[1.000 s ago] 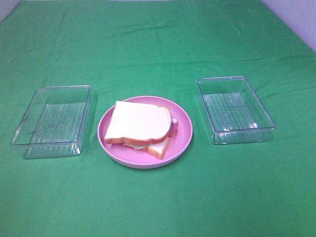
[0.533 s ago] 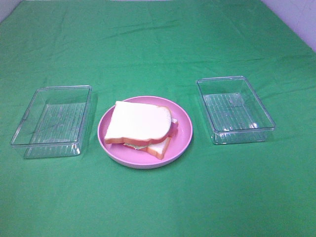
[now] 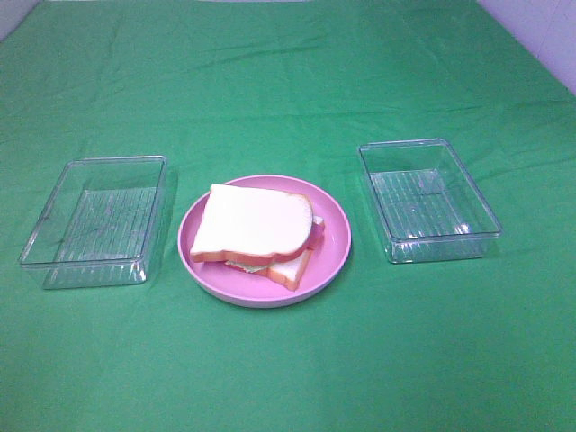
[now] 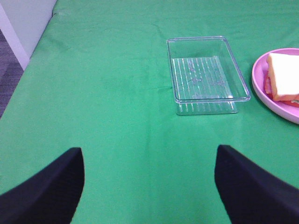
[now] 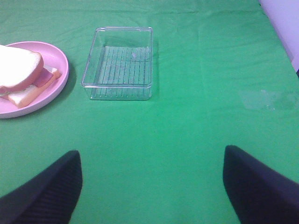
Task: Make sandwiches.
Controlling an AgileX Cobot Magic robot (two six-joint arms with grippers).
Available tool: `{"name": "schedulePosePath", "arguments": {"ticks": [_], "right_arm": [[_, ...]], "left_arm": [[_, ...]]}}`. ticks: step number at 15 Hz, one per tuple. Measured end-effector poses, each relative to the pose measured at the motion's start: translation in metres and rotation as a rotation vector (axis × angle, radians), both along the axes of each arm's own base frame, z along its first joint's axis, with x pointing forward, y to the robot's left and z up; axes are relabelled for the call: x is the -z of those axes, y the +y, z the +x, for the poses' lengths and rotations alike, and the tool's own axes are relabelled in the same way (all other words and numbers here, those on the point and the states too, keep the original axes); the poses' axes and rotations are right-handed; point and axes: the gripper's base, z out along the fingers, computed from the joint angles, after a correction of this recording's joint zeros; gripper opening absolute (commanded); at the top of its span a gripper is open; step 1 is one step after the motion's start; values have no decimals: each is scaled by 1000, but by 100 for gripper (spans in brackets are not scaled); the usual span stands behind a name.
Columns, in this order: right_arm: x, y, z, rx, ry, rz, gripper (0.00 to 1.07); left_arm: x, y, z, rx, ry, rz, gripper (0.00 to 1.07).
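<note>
One stacked sandwich rests on the round pink plate in the middle of the green cloth. Its top is a white bread slice with an orange-brown crust; pink-red filling and a little pale green show at the edges above a lower slice. The same sandwich lies at the edge of the left wrist view, and the sandwich appears again in the right wrist view. My left gripper is open and empty, well short of the plate. My right gripper is open and empty too. Neither arm appears in the exterior high view.
An empty clear plastic tray stands left of the plate and another empty tray stands to its right. The left tray lies ahead of the left gripper, the right tray ahead of the right one. The cloth's left edge drops off.
</note>
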Motion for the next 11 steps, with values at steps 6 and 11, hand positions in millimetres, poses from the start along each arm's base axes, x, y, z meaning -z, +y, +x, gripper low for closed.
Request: {"name": "schedulePosePath", "arguments": {"ticks": [6,11], "right_arm": [[0,0,0,0,0,0,78],[0,0,0,0,0,0,78]], "left_arm": [[0,0,0,9,0,14,74],[0,0,0,9,0,14,74]]}}
